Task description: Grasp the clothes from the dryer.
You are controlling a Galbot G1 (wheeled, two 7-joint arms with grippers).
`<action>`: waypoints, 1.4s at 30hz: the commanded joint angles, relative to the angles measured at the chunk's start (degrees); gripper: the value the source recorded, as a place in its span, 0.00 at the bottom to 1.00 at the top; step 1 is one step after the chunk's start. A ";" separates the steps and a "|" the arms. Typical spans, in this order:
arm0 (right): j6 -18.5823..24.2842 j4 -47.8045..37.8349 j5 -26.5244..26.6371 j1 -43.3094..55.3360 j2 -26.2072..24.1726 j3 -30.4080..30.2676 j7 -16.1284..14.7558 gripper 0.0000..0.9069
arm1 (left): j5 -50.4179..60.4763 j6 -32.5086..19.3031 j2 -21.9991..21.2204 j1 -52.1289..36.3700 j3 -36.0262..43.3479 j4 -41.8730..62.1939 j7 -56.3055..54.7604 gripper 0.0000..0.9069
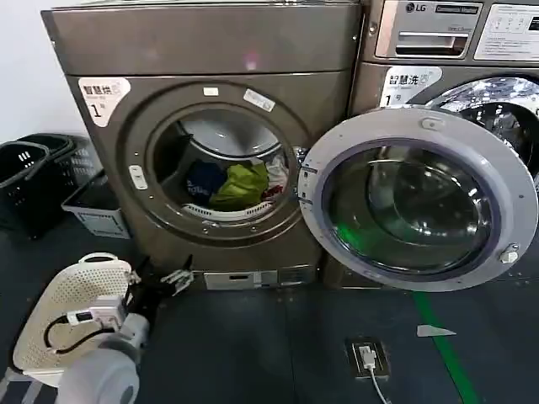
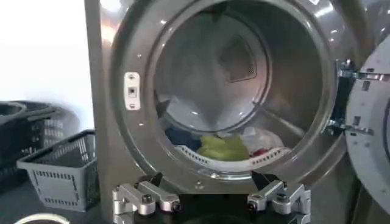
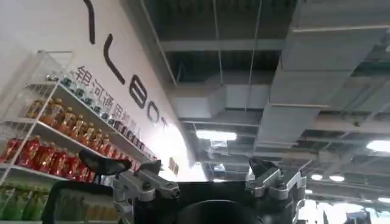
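The clothes (image 1: 240, 186) are seen as one soft bundle at the bottom of the drum, ahead of and above the left gripper (image 1: 166, 280); four colours can be counted in it: a lime-green piece in the middle, a dark blue one beside it, and white and red ones on the far side. In the left wrist view the bundle (image 2: 224, 148) lies straight beyond the gap between the fingers (image 2: 146, 198), behind the perforated lip of the opening.

The dryer (image 1: 109, 177) is already opened, its one round door (image 1: 419, 199) swung fully aside toward the second, silver machine (image 1: 438, 50). So access is judged to be done; reaching in, closing on the fabric and drawing it out are all left.

The left gripper is held low, before the base of the machine and short of the porthole, with its two fingers spread wide and nothing between them. The right gripper (image 3: 207, 181) is turned up toward a ceiling and a stocked shelf (image 3: 49, 143), likewise spread and empty, and is judged idle.

Off to the left gripper's outer side, three baskets are counted: two dark ones (image 1: 29, 177) and one grey one (image 1: 94, 209). A white basket (image 1: 67, 311) lies on the floor beside the arm.
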 commanded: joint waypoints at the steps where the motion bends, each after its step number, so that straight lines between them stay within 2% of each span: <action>1: 0.02 -0.01 0.04 -0.02 0.01 0.02 -0.03 1.00 | 0.14 -0.11 -0.10 -0.42 0.32 0.19 0.00 1.00; 16: 0.17 -0.03 -0.12 0.08 0.18 0.02 -0.27 1.00 | 0.98 -1.06 -0.49 -2.59 2.66 1.63 0.15 1.00; 21: 2.19 -0.11 -0.16 0.08 0.20 -0.33 -0.57 1.00 | 4.48 -3.81 -0.46 -3.02 2.98 2.45 0.76 1.00; 42: 3.98 -0.04 0.19 -0.08 0.43 -0.45 -1.79 1.00 | 4.77 -3.92 -0.33 -3.16 3.44 2.54 0.86 1.00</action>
